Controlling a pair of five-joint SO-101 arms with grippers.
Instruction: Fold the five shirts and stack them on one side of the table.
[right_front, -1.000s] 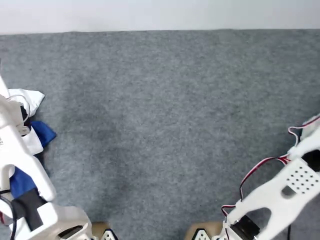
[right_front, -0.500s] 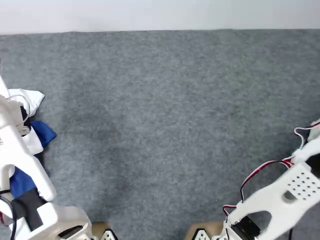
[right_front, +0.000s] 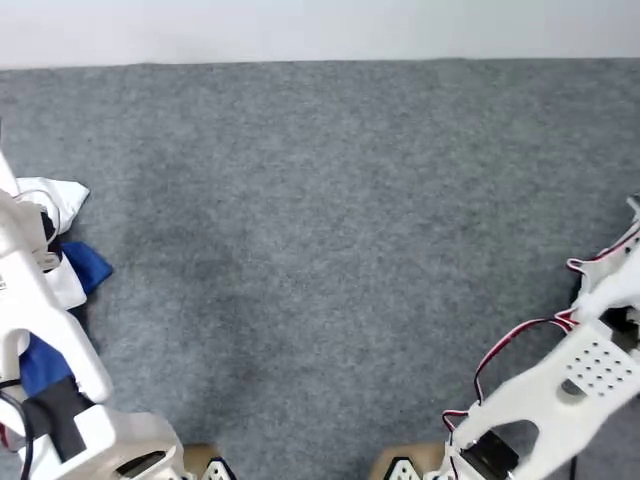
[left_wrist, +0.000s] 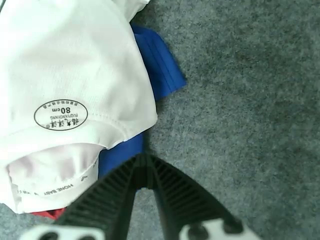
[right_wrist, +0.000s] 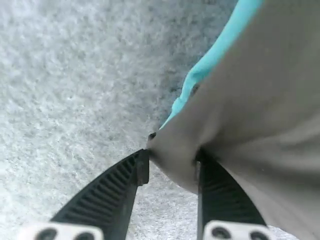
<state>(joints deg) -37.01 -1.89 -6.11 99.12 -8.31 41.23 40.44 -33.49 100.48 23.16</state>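
Observation:
At the table's left edge lies a pile of shirts: a white shirt (right_front: 55, 195) (left_wrist: 65, 65) on top of a blue shirt (right_front: 88, 265) (left_wrist: 160, 70), with a bit of red cloth (left_wrist: 50, 214) under them. My left gripper (left_wrist: 145, 162) hangs shut just above the pile's edge, holding nothing. My right gripper (right_wrist: 170, 162) is shut on a fold of a grey shirt (right_wrist: 260, 100) with a teal trim (right_wrist: 215, 55), low over the mat. In the high view the right arm (right_front: 560, 390) reaches off the table's right edge.
A grey felt mat (right_front: 330, 200) covers the whole table. A pale wall strip (right_front: 320, 30) runs along the far edge. The left arm (right_front: 40, 300) stands over the shirt pile. Red and black wires (right_front: 520, 335) loop off the right arm.
The right arm has shifted slightly at the table's right edge. The left arm and the shirt pile have not moved.

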